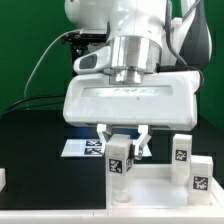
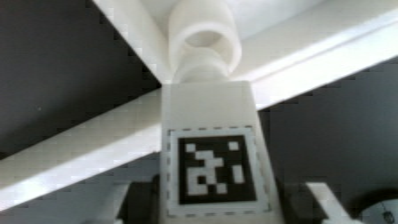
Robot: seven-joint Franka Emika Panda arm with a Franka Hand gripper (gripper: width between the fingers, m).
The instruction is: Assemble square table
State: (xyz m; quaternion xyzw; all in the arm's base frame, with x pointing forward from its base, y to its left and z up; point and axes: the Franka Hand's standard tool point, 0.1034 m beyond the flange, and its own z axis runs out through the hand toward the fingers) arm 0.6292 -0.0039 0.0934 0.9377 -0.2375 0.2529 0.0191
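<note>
My gripper is shut on a white blocky table leg with a black-and-white tag. It holds the leg upright over the near corner of the white square tabletop slab. In the wrist view the leg fills the middle, its round peg end close to the slab's raised rim. My fingers flank the leg on both sides. Two other tagged legs stand on the slab at the exterior view's right, one behind the other.
The marker board lies flat on the black table behind the gripper. A white piece sits at the left edge of the exterior view. A green wall and black cables are behind the arm.
</note>
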